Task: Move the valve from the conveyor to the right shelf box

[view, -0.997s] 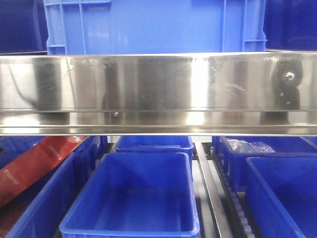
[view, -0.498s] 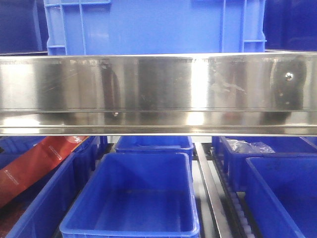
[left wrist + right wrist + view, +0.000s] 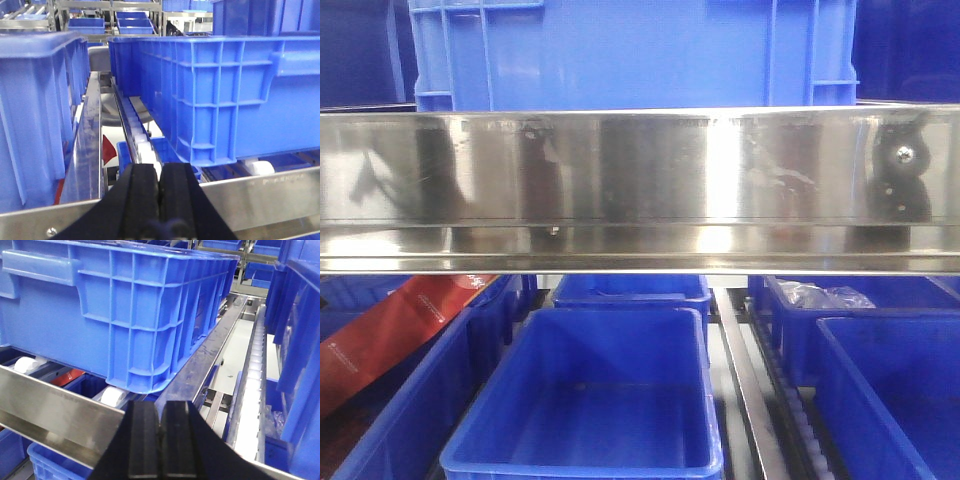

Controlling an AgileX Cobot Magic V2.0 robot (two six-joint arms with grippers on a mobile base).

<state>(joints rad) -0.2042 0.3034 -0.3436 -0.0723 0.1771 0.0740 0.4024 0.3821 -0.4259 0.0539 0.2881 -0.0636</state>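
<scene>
**Both grippers closed and empty in front of the shelf**

The left gripper (image 3: 159,200) has its two black fingers pressed together with nothing between them. It sits low in the left wrist view, just above a shiny steel rail (image 3: 260,192), facing a big blue crate (image 3: 215,95) that rests on white rollers (image 3: 137,135).

The right gripper (image 3: 160,440) is likewise squeezed flat, pads touching, holding nothing. Ahead of it stands the same blue crate (image 3: 125,305) on the upper shelf, beside a steel beam (image 3: 210,355) running away from the camera.

In the front view, a wide polished steel bar (image 3: 640,180) crosses the middle, with a light blue crate (image 3: 630,50) above it. Below sit open blue bins: one in the centre (image 3: 590,400), one at the right edge (image 3: 900,390), and one behind it holding a clear plastic bag (image 3: 820,295). A red packet (image 3: 390,335) leans in the bin on the left.

The valve does not appear in any view, so where the valve is cannot be told.
</scene>
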